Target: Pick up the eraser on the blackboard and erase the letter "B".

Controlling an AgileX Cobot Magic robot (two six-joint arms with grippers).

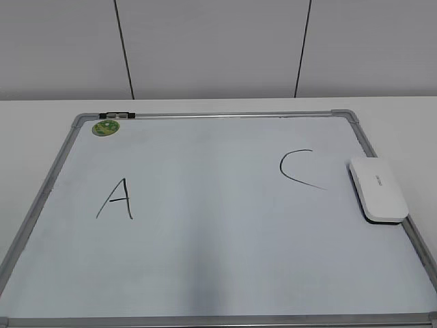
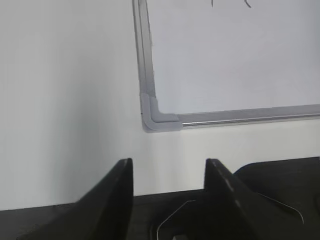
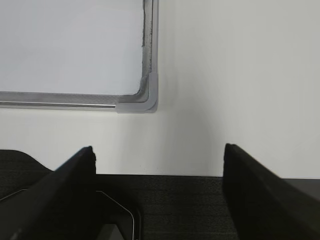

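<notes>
The blackboard is a white dry-erase board with a grey frame, lying flat on the table. It bears a black "A" at the left and a black "C" at the right; no letter "B" shows between them. The white eraser lies on the board's right edge, beside the "C". Neither gripper shows in the exterior view. My left gripper is open and empty near the board's near-left corner. My right gripper is open and empty near the near-right corner.
A small round green magnet sits at the board's far-left corner, next to a dark clip on the frame. White table surface surrounds the board; a panelled wall stands behind.
</notes>
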